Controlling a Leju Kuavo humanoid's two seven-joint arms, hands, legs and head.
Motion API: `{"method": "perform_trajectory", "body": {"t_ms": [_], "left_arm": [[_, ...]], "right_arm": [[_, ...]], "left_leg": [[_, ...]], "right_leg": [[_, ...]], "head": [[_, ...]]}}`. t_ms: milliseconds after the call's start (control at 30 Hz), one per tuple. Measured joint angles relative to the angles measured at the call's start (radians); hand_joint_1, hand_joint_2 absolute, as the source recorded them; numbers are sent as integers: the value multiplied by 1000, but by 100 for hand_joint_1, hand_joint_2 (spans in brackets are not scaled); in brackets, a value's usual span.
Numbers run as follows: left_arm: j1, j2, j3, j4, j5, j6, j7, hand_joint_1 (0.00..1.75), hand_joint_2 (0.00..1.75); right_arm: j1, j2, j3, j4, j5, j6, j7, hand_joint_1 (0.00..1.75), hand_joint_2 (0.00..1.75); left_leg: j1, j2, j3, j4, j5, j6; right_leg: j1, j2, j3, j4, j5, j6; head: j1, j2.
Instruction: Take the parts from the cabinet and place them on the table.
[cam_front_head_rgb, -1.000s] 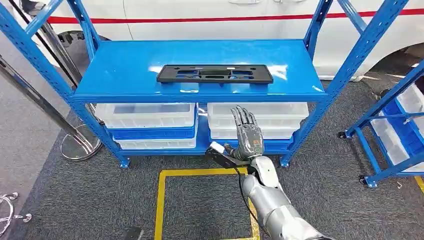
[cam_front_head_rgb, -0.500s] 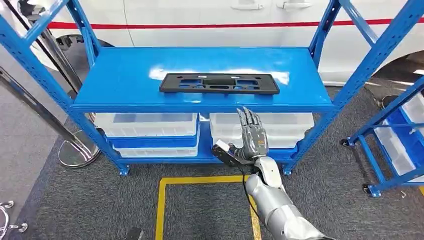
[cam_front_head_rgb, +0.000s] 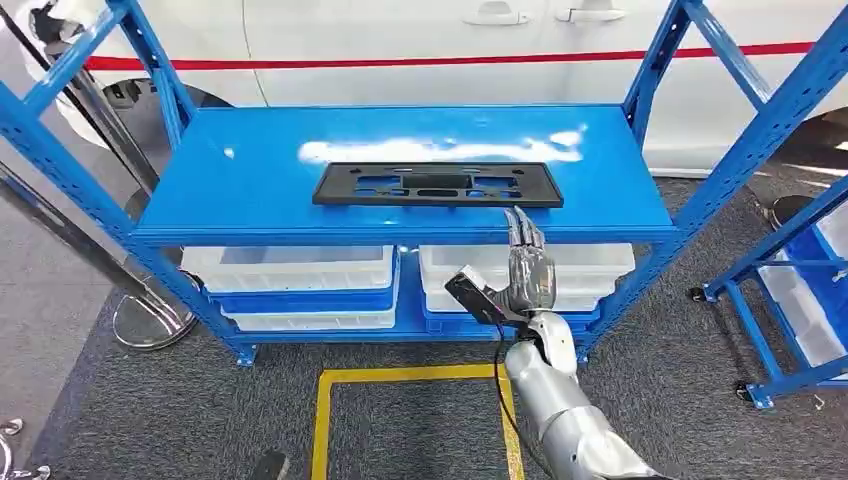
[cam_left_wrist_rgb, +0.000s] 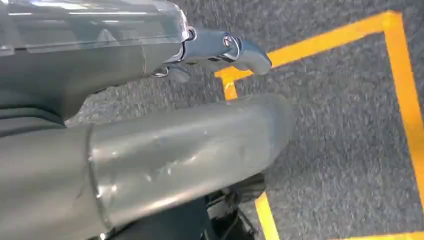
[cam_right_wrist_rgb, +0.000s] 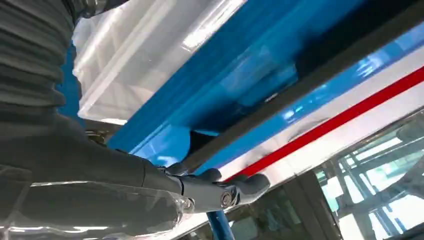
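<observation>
A flat black plastic part (cam_front_head_rgb: 437, 185), long and with several cut-outs, lies on the blue cabinet's top shelf (cam_front_head_rgb: 250, 150). My right hand (cam_front_head_rgb: 527, 268) is raised in front of the shelf's front edge, just below the part's right end, fingers straight and apart, holding nothing. In the right wrist view the right hand (cam_right_wrist_rgb: 150, 185) reaches toward the shelf edge (cam_right_wrist_rgb: 240, 75), with the part (cam_right_wrist_rgb: 345, 55) seen as a dark strip along it. In the left wrist view my left hand (cam_left_wrist_rgb: 150, 100) hangs over the grey carpet with nothing in it; its fingers are mostly hidden.
Clear plastic bins (cam_front_head_rgb: 290, 268) (cam_front_head_rgb: 590, 265) sit on the lower shelf. Blue uprights (cam_front_head_rgb: 740, 130) frame the cabinet. A second blue rack (cam_front_head_rgb: 800, 300) stands at the right, a chrome stand (cam_front_head_rgb: 150, 320) at the left. Yellow floor tape (cam_front_head_rgb: 400, 376) marks the carpet; a white car (cam_front_head_rgb: 450, 40) is behind.
The whole view has shifted as the camera moved nearer the cabinet. My right hand has risen from the lower shelf level to the top shelf's front edge.
</observation>
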Motion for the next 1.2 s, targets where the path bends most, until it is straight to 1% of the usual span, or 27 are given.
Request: {"method": "perform_trajectory", "body": {"t_ms": [33, 67, 133, 167, 200, 233, 333, 367, 400, 433, 500, 533, 567, 633, 667, 700, 733, 800, 833, 867, 900, 933, 967, 1033, 1067, 1167, 1200], "left_arm": [[-1, 0, 0, 0, 0, 0, -1, 0, 0], [-4, 0, -1, 0, 0, 0, 0, 0, 0], [-3, 0, -1, 0, 0, 0, 0, 0, 0], [1, 0, -1, 0, 0, 0, 0, 0, 0], [3, 0, -1, 0, 0, 0, 0, 0, 0], [4, 0, -1, 0, 0, 0, 0, 0, 0], [3, 0, -2, 0, 0, 0, 0, 0, 0], [1, 0, -2, 0, 0, 0, 0, 0, 0], [-1, 0, -2, 0, 0, 0, 0, 0, 0], [2, 0, -3, 0, 0, 0, 0, 0, 0], [0, 0, -4, 0, 0, 0, 0, 0, 0], [-2, -1, -6, 0, 0, 0, 0, 0, 0], [-3, -1, -6, 0, 0, 0, 0, 0, 0], [-4, -1, -8, 0, 0, 0, 0, 0, 0], [-3, 0, -8, 0, 0, 0, 0, 0, 0], [-2, 0, -8, 0, 0, 0, 0, 0, 0], [0, -1, -8, 0, 0, 0, 1, 0, 0], [1, -1, -8, 0, 0, 0, 3, 0, 0], [0, -1, -10, 0, 0, 0, 3, 0, 0], [0, -4, -10, 0, 0, 0, 3, 0, 0], [-5, -4, -11, 0, 0, 0, 3, 0, 0], [-6, -3, -12, 0, 0, 0, 3, 0, 0], [-3, -4, -13, 0, 0, 0, 3, 0, 0], [-3, -2, -14, 0, 0, 0, 4, 0, 0], [-6, -3, -15, 0, 0, 0, 5, 0, 0], [-5, -3, -17, 0, -3, 0, 5, 0, 0], [-2, -3, -17, 0, -6, 0, 5, 0, 0]], "right_arm": [[-4, 0, -1, 1, 0, 0, 0, 0, 175], [-9, 1, -3, 3, 1, 0, 0, 0, 175], [-7, 4, -10, 5, 1, 0, -1, 0, 175], [-5, 4, -13, 8, 1, 0, -2, 0, 175], [-4, 4, -17, 10, 1, 0, -2, 0, 175], [-3, 4, -18, 12, 2, 0, -2, 0, 175], [-6, 5, -23, 13, 3, 0, -3, 0, 175], [-7, 6, -24, 14, 3, 0, -3, 0, 175], [-10, 6, -27, 14, 3, 0, -3, 0, 175], [-9, 6, -27, 14, 5, 0, -3, 0, 175], [-11, 6, -30, 15, 5, 0, -3, 0, 175], [-13, 6, -33, 15, 5, -1, -3, 0, 175], [-17, 6, -34, 15, 5, 0, -4, 0, 175], [-14, 5, -40, 16, 5, 0, -5, 0, 175], [-11, 5, -44, 18, 5, 0, -4, 0, 175], [-7, 5, -47, 19, 5, 0, -4, 0, 175], [-5, 5, -49, 19, 5, 0, -4, 0, 175], [-7, 5, -49, 19, 6, 0, -4, 0, 175], [-8, 5, -50, 19, 8, 0, -4, 0, 175], [-9, 5, -51, 20, 8, 0, -4, 0, 175], [-10, 5, -52, 20, 8, 0, -4, 0, 175], [-9, 5, -52, 20, 8, 0, -5, 0, 175], [-9, 5, -52, 20, 8, 0, -5, 0, 175], [-11, 6, -53, 19, 7, 0, -11, 0, 175], [-13, 6, -55, 19, 3, 0, -22, 0, 175], [-3, 9, -58, 8, 6, 0, -97, 0, 175], [6, 13, -59, -3, 8, 0, -126, 0, 175]], "left_leg": [[1, 0, -18, 40, -5, -6], [4, -1, -57, 106, -25, -12], [11, 0, -145, 234, -88, -22], [13, 0, -181, 275, -110, -24], [15, 0, -191, 267, -99, -25], [16, 0, -182, 222, -63, -27], [15, 3, -98, -28, 106, -18], [8, 3, -98, -28, 60, -10], [5, 2, -88, -26, 60, -1], [5, 2, -90, -35, 77, 8], [10, 0, -68, -39, 79, 23], [10, 0, -62, -40, 77, 27], [11, 0, -60, -40, 74, 32], [10, 0, -57, -40, 65, 37], [9, 0, -54, -39, 60, 37], [9, -1, -48, -39, 55, 37], [8, -1, -40, -39, 49, 35], [7, -2, -18, -39, 35, 31], [6, -1, -10, -40, 28, 27], [3, -2, -6, -37, 23, 22], [5, -1, -9, -40, 19, 15], [5, -1, -6, -47, 14, 7], [3, -1, -3, -25, 28, 1], [5, 1, -1, -1, 8, -10], [5, 0, -24, 43, -10, -15], [13, 0, -154, 249, -99, -26], [16, 1, -177, 270, -96, -31]], "right_leg": [[-1, 0, 10, -2, -5, -8], [-1, -1, 15, -2, -10, -12], [0, -1, 22, -2, -21, -13], [0, 0, 28, -1, -27, -12], [0, 1, 35, -1, -33, -11], [0, 2, 44, -1, -39, -9], [1, 1, 75, -1, -63, 3], [4, 3, 77, 2, -68, 10], [3, 3, 77, -2, -74, 19], [3, 2, 83, 9, -70, 25], [2, 1, 82, 23, -74, 35], [-1, -1, 70, 58, -84, 41], [-1, -2, 38, 112, -106, 46], [-1, -2, -58, 261, -176, 51], [-2, -2, -97, 310, -195, 54], [-2, -2, -114, 317, -186, 54], [-2, -2, -107, 278, -149, 51], [0, -2, -39, 105, -34, 42], [3, -3, -5, 20, 14, 33], [13, -6, -3, 7, -27, 26], [14, -5, -2, 8, -47, 20], [15, -5, 1, 1, -29, 13], [9, -2, 5, -5, -20, 4], [3, -3, 32, -8, -19, -7], [3, -4, 38, -8, -24, -13], [4, -5, 50, -7, -40, -18], [4, -3, 56, -7, -45, -17]], "head": [[-1, 0], [-2, 0], [-2, 0], [-2, 0], [-2, 0], [-2, 0], [-1, 0], [-1, 0], [-2, 0], [-1, 0], [-2, 0], [-1, 0], [0, 0], [-1, 0], [-1, 0], [-1, 0], [-1, 0], [-1, 0], [-1, 0], [-1, 0], [-1, 0], [-1, 0], [-3, 0], [-2, 0], [-2, 0], [-2, 0], [-2, 0]]}}
